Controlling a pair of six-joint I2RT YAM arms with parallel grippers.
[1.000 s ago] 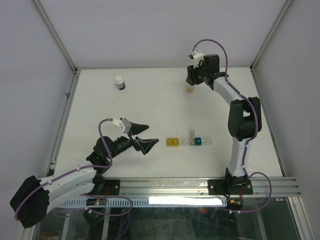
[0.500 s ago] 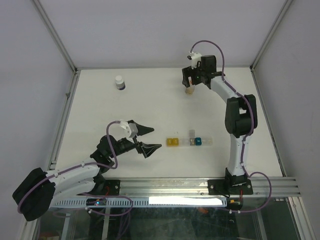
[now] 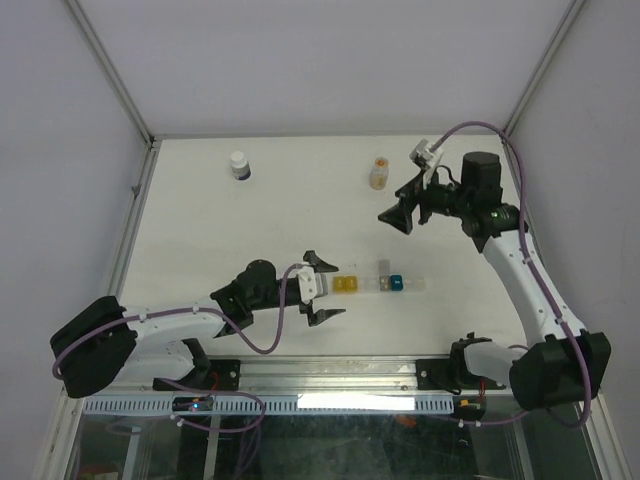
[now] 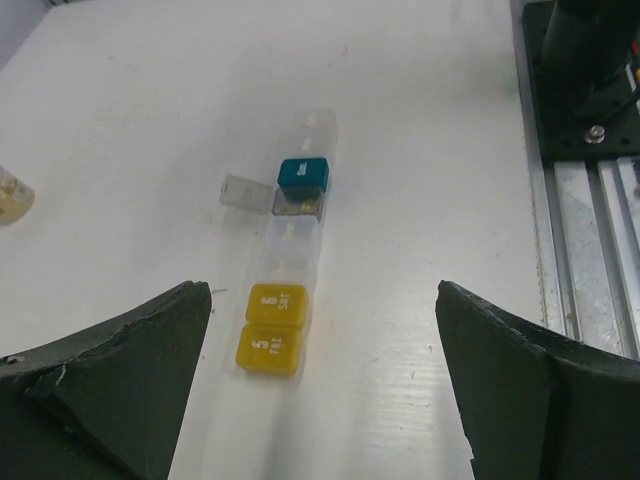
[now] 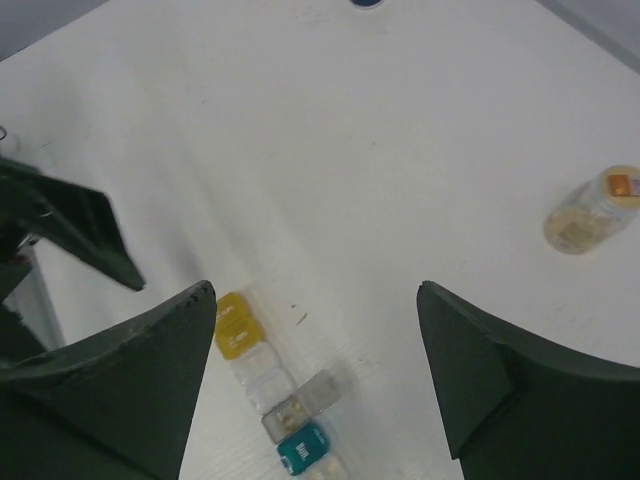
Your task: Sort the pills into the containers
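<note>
Bright, even light, faint soft shadows, mild glare on the table (image 4: pixel 400 380).

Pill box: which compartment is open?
The clear compartment right next to the teal one, toward the yellow pair; its lid sticks out sideways, the rest look shut.

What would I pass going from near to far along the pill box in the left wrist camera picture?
yellow box marked SAT → yellow box marked FRI → clear boxes → open box → teal box → clear end box
</note>
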